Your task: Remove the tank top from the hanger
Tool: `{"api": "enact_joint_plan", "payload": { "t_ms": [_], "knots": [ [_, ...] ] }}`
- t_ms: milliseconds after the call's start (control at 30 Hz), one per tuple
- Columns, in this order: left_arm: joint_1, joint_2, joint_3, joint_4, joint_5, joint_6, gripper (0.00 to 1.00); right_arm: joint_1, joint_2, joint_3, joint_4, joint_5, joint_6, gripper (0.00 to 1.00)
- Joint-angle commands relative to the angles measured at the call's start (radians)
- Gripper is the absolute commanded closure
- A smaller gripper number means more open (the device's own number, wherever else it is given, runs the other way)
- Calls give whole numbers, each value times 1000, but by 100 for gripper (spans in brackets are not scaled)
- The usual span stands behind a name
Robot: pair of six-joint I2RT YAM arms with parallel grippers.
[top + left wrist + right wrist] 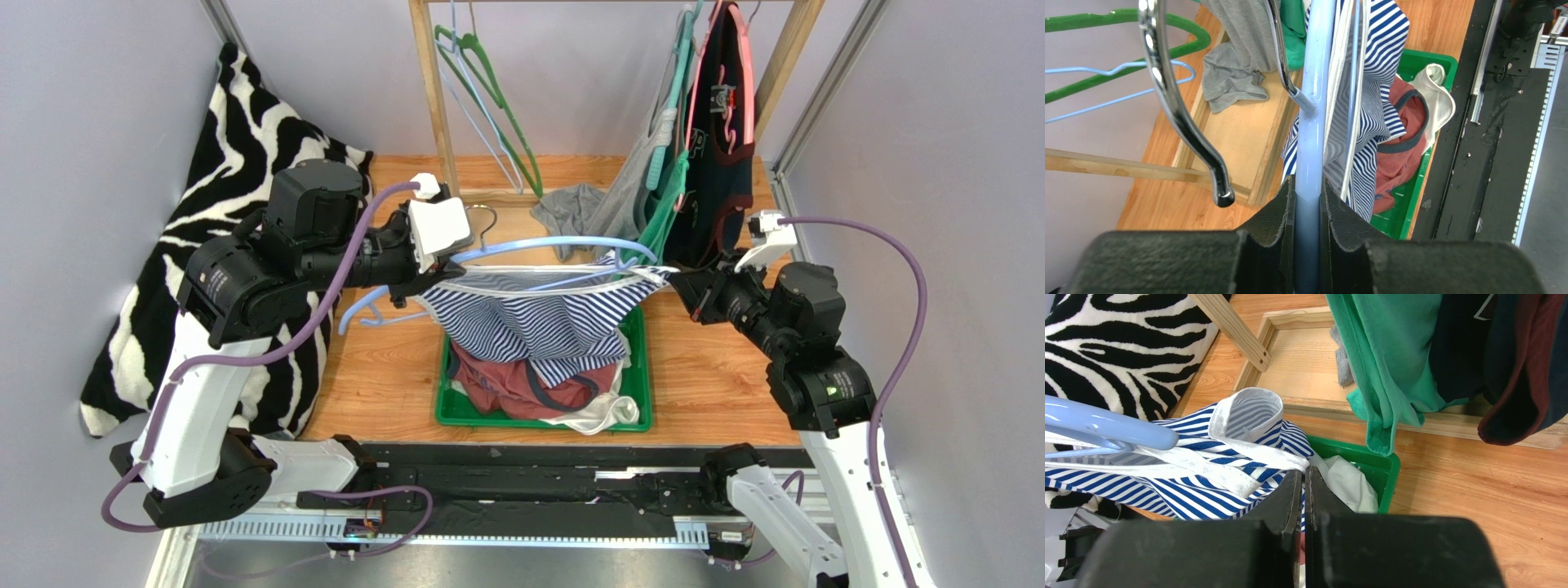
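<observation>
Left arm (196,404): white links, black joint housings.
Right arm (859,490): white links, black joints, small green dot.
Cables (922,300): purple, running back from the fingers off white wrist blocks.
Left gripper (1308,187): matte black, grainy fingers.
Right gripper (1303,474): matte black, wedge-shaped fingers.

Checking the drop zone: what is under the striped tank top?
Under the striped tank top, a green bin holds a maroon garment and a white garment. Cloth covers the bin's floor.
</observation>
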Motion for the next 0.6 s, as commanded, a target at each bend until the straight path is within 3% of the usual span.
{"api": "enact_joint_plan", "payload": {
  "t_ms": [0,100,133,167,200,300,333,400,567],
  "knots": [
    [9,-40,54,17,-62,-15,100,-32,9,-15,-42,131,-32,100],
    [9,-35,66,13,-30,-16,100,-32,14,-41,5,-9,-31,99],
    [9,-26,77,11,-19,-16,100,-30,11,-46,36,-58,-40,94],
    [9,-19,83,13,0,-21,100,-18,9,-47,50,-137,-46,85],
    [9,-12,92,13,4,-22,100,-6,2,-38,59,-168,-57,56],
    [7,29,134,17,27,-36,100,63,-58,8,71,-198,-124,28],
    [7,56,157,17,39,-41,100,71,-104,20,79,-196,-164,22],
    [-5,83,175,11,60,-38,99,72,-135,48,71,-182,-204,15],
    [-102,161,186,-53,69,22,99,82,-121,193,80,-227,-302,11]
  ]
}}
